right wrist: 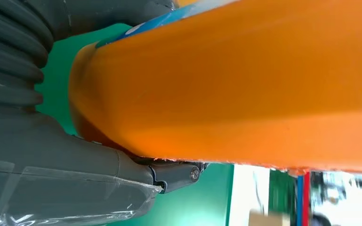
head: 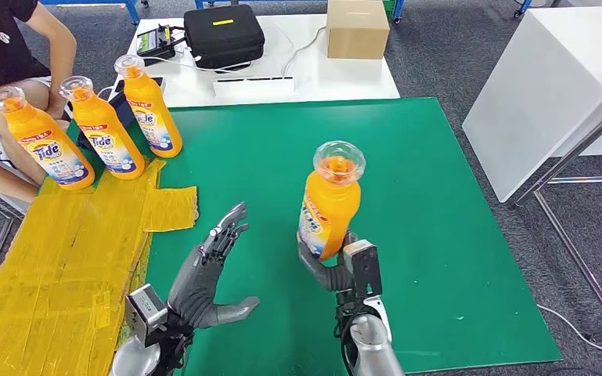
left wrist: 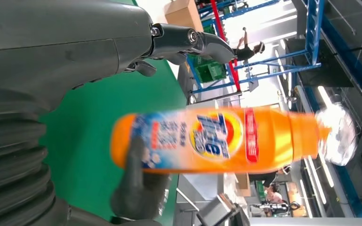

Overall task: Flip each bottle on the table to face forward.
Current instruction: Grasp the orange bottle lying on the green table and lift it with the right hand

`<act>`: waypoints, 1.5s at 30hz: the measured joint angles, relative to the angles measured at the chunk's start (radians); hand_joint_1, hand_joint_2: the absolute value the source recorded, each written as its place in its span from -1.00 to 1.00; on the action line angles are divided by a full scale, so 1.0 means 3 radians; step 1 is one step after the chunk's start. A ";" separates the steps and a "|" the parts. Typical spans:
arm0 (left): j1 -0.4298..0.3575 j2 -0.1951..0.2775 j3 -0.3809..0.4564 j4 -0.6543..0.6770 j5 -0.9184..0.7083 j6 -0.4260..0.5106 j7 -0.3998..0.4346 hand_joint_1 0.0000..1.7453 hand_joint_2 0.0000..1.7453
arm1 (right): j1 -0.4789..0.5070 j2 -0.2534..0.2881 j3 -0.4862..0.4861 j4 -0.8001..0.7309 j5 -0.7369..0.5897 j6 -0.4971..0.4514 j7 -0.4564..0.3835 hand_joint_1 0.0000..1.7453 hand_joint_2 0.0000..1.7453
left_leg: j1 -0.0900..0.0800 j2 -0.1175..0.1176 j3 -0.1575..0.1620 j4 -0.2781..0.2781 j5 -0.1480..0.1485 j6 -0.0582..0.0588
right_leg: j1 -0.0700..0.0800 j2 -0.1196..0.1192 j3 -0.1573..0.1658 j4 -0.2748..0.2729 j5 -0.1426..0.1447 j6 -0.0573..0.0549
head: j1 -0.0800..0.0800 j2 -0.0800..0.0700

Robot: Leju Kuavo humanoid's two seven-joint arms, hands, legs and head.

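Right hand [head: 335,270] clamped around the lower body of an orange bottle [head: 329,205], holding it upright over the green surface [head: 438,235], clear cap on top; whether the base touches the mat can't be told from the head view. Its label sits on the side toward the left hand. Left wrist view shows that bottle [left wrist: 216,139] with the Tide logo facing the camera, slightly blurred, right-hand fingers [left wrist: 139,188] wrapped over the label end. Right wrist view: plain orange wall of the bottle [right wrist: 245,89] pressed against the hand [right wrist: 75,169], only a thin strip of the label visible there. Left hand [head: 211,274] is empty, fingers spread and pointing forward, thumb out to the side, hovering just beside the held bottle, not touching it. Three more bottles [head: 102,129] stand upright in a row at the far-left edge, labels facing the head camera, by the yellow taped area [head: 70,258]. A person [head: 8,55] sits right behind them. Further back, a white table [head: 360,74] with a black case [head: 223,35] and a cardboard box [head: 358,27].
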 joint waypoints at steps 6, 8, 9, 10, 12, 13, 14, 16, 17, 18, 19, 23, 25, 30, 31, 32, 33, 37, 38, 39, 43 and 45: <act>-0.0067 0.0000 0.0089 0.0037 0.0131 0.0094 -0.0014 -1.00 1.00 | -0.0181 -0.0001 0.0660 0.0467 0.0098 -0.0068 -0.0182 1.00 1.00 | -0.0001 -0.0001 -0.0002 0.0000 0.0000 0.0000 | -0.0001 0.0000 0.0000 0.0000 0.0000 0.0000 | 0.0002 0.0000; -0.0074 0.0001 0.0155 0.0037 0.0174 0.0143 -0.0024 -1.00 1.00 | -0.0229 -0.0022 0.0881 0.0558 0.0229 -0.0147 -0.0228 1.00 1.00 | -0.0001 -0.0001 -0.0002 0.0000 0.0000 0.0000 | -0.0001 -0.0001 -0.0001 0.0000 0.0000 0.0000 | 0.0002 0.0000; -0.0080 0.0001 0.0191 0.0037 0.0190 0.0166 -0.0028 -1.00 1.00 | -0.0251 -0.0034 0.0996 0.0596 0.0296 -0.0190 -0.0242 1.00 1.00 | -0.0001 -0.0001 -0.0002 0.0000 0.0000 0.0000 | -0.0001 0.0000 -0.0001 0.0000 0.0000 0.0000 | 0.0002 0.0000; -0.0086 0.0001 0.0226 0.0038 0.0200 0.0182 -0.0032 -1.00 1.00 | -0.0273 -0.0045 0.1100 0.0628 0.0347 -0.0225 -0.0250 1.00 1.00 | -0.0001 -0.0001 -0.0002 0.0000 0.0000 0.0000 | -0.0001 0.0000 -0.0002 0.0000 0.0000 0.0000 | 0.0002 0.0000; -0.0095 0.0001 0.0287 0.0040 0.0203 0.0213 -0.0038 -1.00 1.00 | -0.0312 -0.0065 0.1285 0.0686 0.0413 -0.0292 -0.0256 1.00 1.00 | -0.0001 -0.0002 -0.0002 0.0000 0.0000 0.0000 | -0.0001 -0.0001 -0.0003 0.0000 0.0000 0.0000 | 0.0002 0.0000; -0.0097 0.0001 0.0309 0.0043 0.0184 0.0237 -0.0041 -1.00 1.00 | -0.0329 -0.0073 0.1355 0.0711 0.0431 -0.0323 -0.0256 1.00 1.00 | -0.0001 -0.0002 -0.0003 0.0000 0.0000 0.0000 | -0.0001 -0.0001 -0.0003 0.0000 0.0000 0.0000 | 0.0002 0.0000; -0.0101 0.0001 0.0325 0.0048 0.0156 0.0271 -0.0042 -1.00 1.00 | -0.0343 -0.0078 0.1414 0.0733 0.0447 -0.0355 -0.0257 1.00 1.00 | -0.0001 -0.0001 -0.0003 0.0000 0.0000 0.0000 | -0.0001 -0.0001 -0.0003 0.0000 0.0000 0.0000 | 0.0002 0.0000; -0.0115 0.0001 0.0349 0.0067 0.0096 0.0342 -0.0043 -1.00 1.00 | -0.0365 -0.0090 0.1518 0.0772 0.0472 -0.0411 -0.0258 1.00 1.00 | -0.0001 0.0000 -0.0003 0.0000 0.0000 0.0000 | -0.0001 -0.0001 -0.0004 0.0000 0.0000 0.0000 | 0.0002 0.0000; -0.0124 0.0001 0.0359 0.0079 0.0077 0.0367 -0.0043 -1.00 1.00 | -0.0374 -0.0094 0.1561 0.0790 0.0482 -0.0436 -0.0257 1.00 1.00 | -0.0001 0.0000 -0.0003 0.0000 0.0000 0.0000 | -0.0001 -0.0001 -0.0004 0.0000 0.0000 0.0000 | 0.0002 0.0000; -0.0135 0.0000 0.0369 0.0095 0.0061 0.0386 -0.0043 -1.00 1.00 | -0.0383 -0.0099 0.1601 0.0806 0.0493 -0.0461 -0.0253 1.00 1.00 | -0.0001 0.0000 -0.0003 0.0000 0.0000 0.0000 | -0.0001 -0.0001 -0.0004 0.0000 0.0000 0.0000 | 0.0002 0.0000; -0.0145 -0.0003 0.0378 0.0112 0.0050 0.0401 -0.0043 -1.00 1.00 | -0.0390 -0.0103 0.1636 0.0821 0.0505 -0.0486 -0.0247 1.00 1.00 | -0.0001 -0.0001 -0.0003 0.0000 0.0000 0.0000 | -0.0001 -0.0001 -0.0004 0.0000 0.0000 0.0000 | 0.0002 0.0000; -0.0165 -0.0024 0.0400 0.0173 0.0019 0.0435 -0.0043 -0.11 1.00 | -0.0418 -0.0114 0.1760 0.0874 0.0524 -0.0552 -0.0209 1.00 1.00 | -0.0001 0.0000 -0.0003 0.0000 0.0000 0.0000 | -0.0001 -0.0001 -0.0004 0.0000 0.0000 0.0000 | 0.0002 0.0000; -0.0166 -0.0031 0.0401 0.0185 0.0010 0.0435 -0.0051 0.89 1.00 | -0.0430 -0.0119 0.1807 0.0898 0.0515 -0.0566 -0.0199 1.00 1.00 | -0.0001 0.0000 -0.0003 0.0000 0.0000 0.0000 | -0.0002 -0.0001 -0.0004 0.0000 0.0000 0.0000 | 0.0002 0.0000; -0.0149 -0.0048 0.0398 0.0180 -0.0006 0.0439 -0.0089 1.00 1.00 | -0.0447 -0.0129 0.1875 0.0935 0.0453 -0.0577 -0.0170 1.00 1.00 | -0.0001 0.0000 -0.0003 0.0000 0.0000 0.0000 | -0.0001 -0.0001 -0.0005 0.0000 0.0000 0.0000 | 0.0002 0.0000; -0.0143 -0.0048 0.0396 0.0176 -0.0011 0.0431 -0.0094 1.00 1.00 | -0.0448 -0.0130 0.1882 0.0942 0.0445 -0.0576 -0.0170 1.00 1.00 | -0.0001 0.0000 -0.0003 0.0000 0.0000 0.0000 | -0.0001 -0.0001 -0.0005 0.0000 0.0000 0.0000 | 0.0002 0.0000; -0.0136 -0.0048 0.0393 0.0173 -0.0011 0.0414 -0.0098 1.00 1.00 | -0.0449 -0.0131 0.1888 0.0949 0.0438 -0.0574 -0.0169 1.00 1.00 | -0.0001 0.0000 -0.0003 0.0000 0.0000 0.0000 | -0.0001 -0.0001 -0.0005 0.0000 0.0000 0.0000 | 0.0002 0.0000; -0.0129 -0.0048 0.0391 0.0169 -0.0005 0.0392 -0.0100 1.00 1.00 | -0.0449 -0.0131 0.1893 0.0957 0.0434 -0.0573 -0.0170 1.00 1.00 | -0.0001 0.0000 -0.0003 0.0000 0.0000 0.0000 | -0.0001 -0.0001 -0.0005 0.0000 0.0000 0.0000 | 0.0002 0.0000; -0.0097 -0.0046 0.0389 0.0153 0.0026 0.0338 -0.0102 1.00 1.00 | -0.0449 -0.0135 0.1914 0.0986 0.0426 -0.0570 -0.0171 1.00 1.00 | -0.0001 0.0000 -0.0003 0.0000 0.0000 0.0000 | -0.0001 -0.0001 -0.0005 0.0000 0.0000 0.0000 | 0.0002 0.0000; -0.0091 -0.0046 0.0389 0.0150 0.0031 0.0333 -0.0102 1.00 1.00 | -0.0449 -0.0135 0.1916 0.0992 0.0426 -0.0570 -0.0171 1.00 1.00 | -0.0001 0.0000 -0.0003 0.0000 0.0000 0.0000 | -0.0001 -0.0001 -0.0005 0.0000 0.0000 0.0000 | 0.0002 0.0000; -0.0087 -0.0046 0.0389 0.0148 0.0035 0.0328 -0.0102 1.00 1.00 | -0.0449 -0.0135 0.1918 0.0999 0.0426 -0.0570 -0.0172 1.00 1.00 | -0.0001 0.0000 -0.0003 0.0000 0.0000 0.0000 | -0.0001 -0.0001 -0.0005 0.0000 0.0000 0.0000 | 0.0002 0.0000; -0.0083 -0.0046 0.0389 0.0146 0.0041 0.0318 -0.0103 1.00 1.00 | -0.0450 -0.0135 0.1923 0.1017 0.0426 -0.0570 -0.0172 1.00 1.00 | -0.0001 0.0000 -0.0003 0.0000 0.0000 0.0000 | -0.0001 -0.0001 -0.0005 0.0000 0.0000 0.0000 | 0.0002 0.0000; -0.0082 -0.0046 0.0389 0.0146 0.0041 0.0315 -0.0103 1.00 1.00 | -0.0450 -0.0135 0.1924 0.1023 0.0426 -0.0570 -0.0172 1.00 1.00 | -0.0001 0.0000 -0.0003 0.0000 0.0000 0.0000 | -0.0001 -0.0001 -0.0005 0.0000 0.0000 0.0000 | 0.0002 0.0000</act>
